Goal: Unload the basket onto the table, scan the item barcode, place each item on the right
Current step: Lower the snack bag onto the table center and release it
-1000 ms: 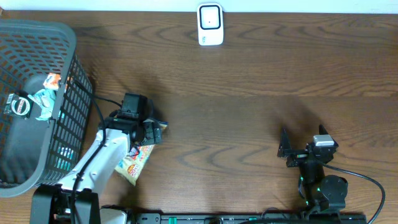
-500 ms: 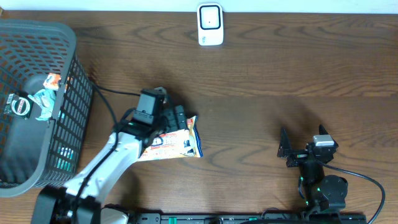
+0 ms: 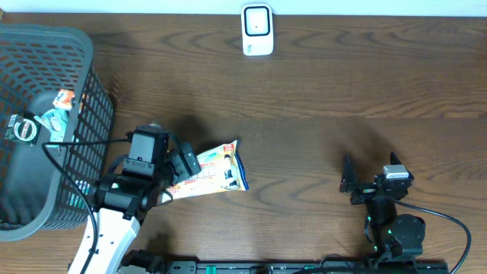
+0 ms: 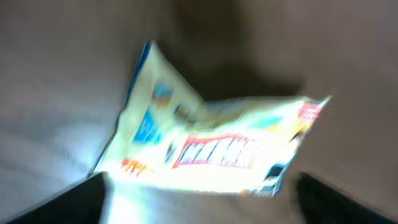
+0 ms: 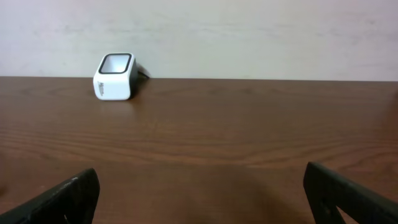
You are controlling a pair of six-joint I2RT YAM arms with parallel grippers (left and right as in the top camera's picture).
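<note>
Overhead view: a dark wooden table (image 3: 319, 99) holds two robot arms, one snack packet, one barcode scanner and one basket. The single snack packet (image 3: 209, 171) is yellow and white with a blue end and red lettering. It lies flat on the wood left of centre, slanted so that its right end sits higher in the frame. The one scanner (image 3: 257, 30), a small white box with a dark window, stands at the top centre edge, well apart from the packet. The one grey mesh basket (image 3: 84, 91) fills the upper left. Three small things show inside it: a round dark-rimmed object (image 3: 24, 129), a crumpled pale wrapper (image 3: 55, 114) and an orange-and-white item.

The left gripper (image 3: 179, 172) sits lower left of centre and points right. The packet's left end lies well below its fingertips, and the rest of the packet stretches away to the right.

The left wrist view is blurred. Its two fingers (image 4: 68, 202) are dark shapes in the bottom corners, spread wide. The packet fills the middle of the frame just above and between them. Neither finger touches it.

The right gripper (image 3: 348, 181) rests at the lower right, well apart from the packet. In the right wrist view its two fingers stand wide over bare wood, with the scanner at the upper left.
</note>
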